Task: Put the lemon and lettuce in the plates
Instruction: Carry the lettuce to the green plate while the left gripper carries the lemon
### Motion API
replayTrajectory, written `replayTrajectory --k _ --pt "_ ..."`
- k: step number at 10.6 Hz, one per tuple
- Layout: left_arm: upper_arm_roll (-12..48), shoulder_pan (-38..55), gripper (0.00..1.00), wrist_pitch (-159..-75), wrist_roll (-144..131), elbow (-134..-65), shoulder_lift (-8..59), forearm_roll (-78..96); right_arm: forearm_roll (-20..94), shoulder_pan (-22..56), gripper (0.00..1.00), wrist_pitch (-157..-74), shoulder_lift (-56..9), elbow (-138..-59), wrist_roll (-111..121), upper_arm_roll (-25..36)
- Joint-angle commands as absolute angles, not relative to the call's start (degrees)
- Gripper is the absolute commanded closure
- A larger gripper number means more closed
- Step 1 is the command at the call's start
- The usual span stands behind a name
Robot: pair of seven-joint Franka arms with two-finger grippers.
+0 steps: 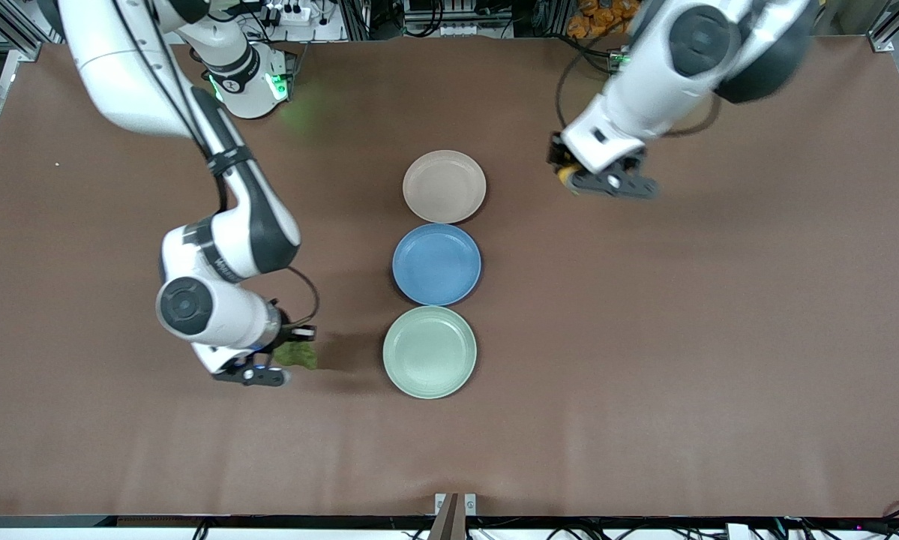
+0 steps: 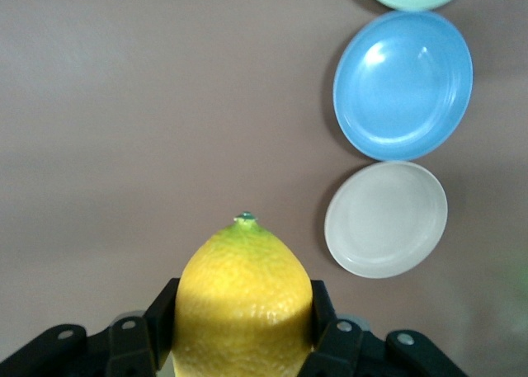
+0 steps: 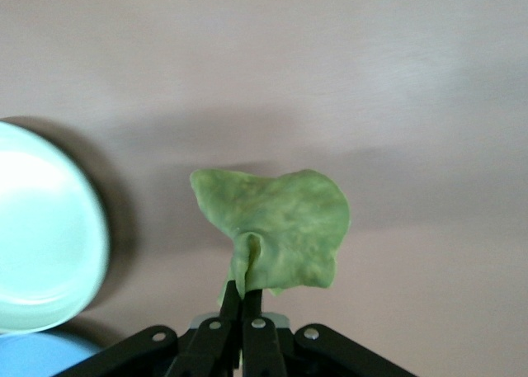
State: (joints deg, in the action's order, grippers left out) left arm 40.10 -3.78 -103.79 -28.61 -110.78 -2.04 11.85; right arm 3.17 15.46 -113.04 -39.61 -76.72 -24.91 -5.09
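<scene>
Both foods are picked up, but no food is on a plate yet, so the job looks about half done. The left gripper [image 1: 569, 177] is up in the air over the bare brown table [image 1: 719, 337], toward the left arm's end, beside the beige-pink plate [image 1: 444, 186]. Its two fingers squeeze the lemon [image 2: 243, 303] from both sides, and the lemon's little pointed tip sticks out past the fingers. The right gripper [image 1: 293, 358] is also up over the table, toward the right arm's end, just beside the mint green plate [image 1: 430, 352]. Its fingers are pressed tight together on the edge of the lettuce [image 3: 276, 233], and the leaf hangs out from them. The three plates sit in a row down the middle of the table. The beige-pink one is farthest from the front camera, the blue plate [image 1: 436, 264] is in the middle, and the mint green one is nearest. All three are empty. What is left, I think, is to carry each food over its nearby plate and let go, the lemon to the beige-pink plate and the lettuce to the mint green one.
</scene>
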Motion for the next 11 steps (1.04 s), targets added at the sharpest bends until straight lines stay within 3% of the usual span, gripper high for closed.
replayTrajectory --k 1,4,6,11 --pt "46.64 -4.48 1.0 -108.78 -39.07 -114.59 -3.26 13.18 5.27 18.88 1.0 -115.2 -41.04 -73.84 -31.34 -4.92" --pt "53.51 -4.22 1.0 -122.22 -49.28 -120.57 -0.54 13.18 5.88 22.58 1.0 -124.34 -44.46 -72.96 -39.0 -5.01" --pt "53.96 -1.77 1.0 -127.59 -53.68 -120.76 4.46 11.26 6.24 24.17 1.0 -126.73 -46.66 -70.41 -43.83 -5.01" --pt "53.62 4.03 1.0 -136.67 -73.69 -118.31 20.89 -11.99 10.27 27.42 1.0 -136.3 -52.02 -67.94 -50.36 -5.1"
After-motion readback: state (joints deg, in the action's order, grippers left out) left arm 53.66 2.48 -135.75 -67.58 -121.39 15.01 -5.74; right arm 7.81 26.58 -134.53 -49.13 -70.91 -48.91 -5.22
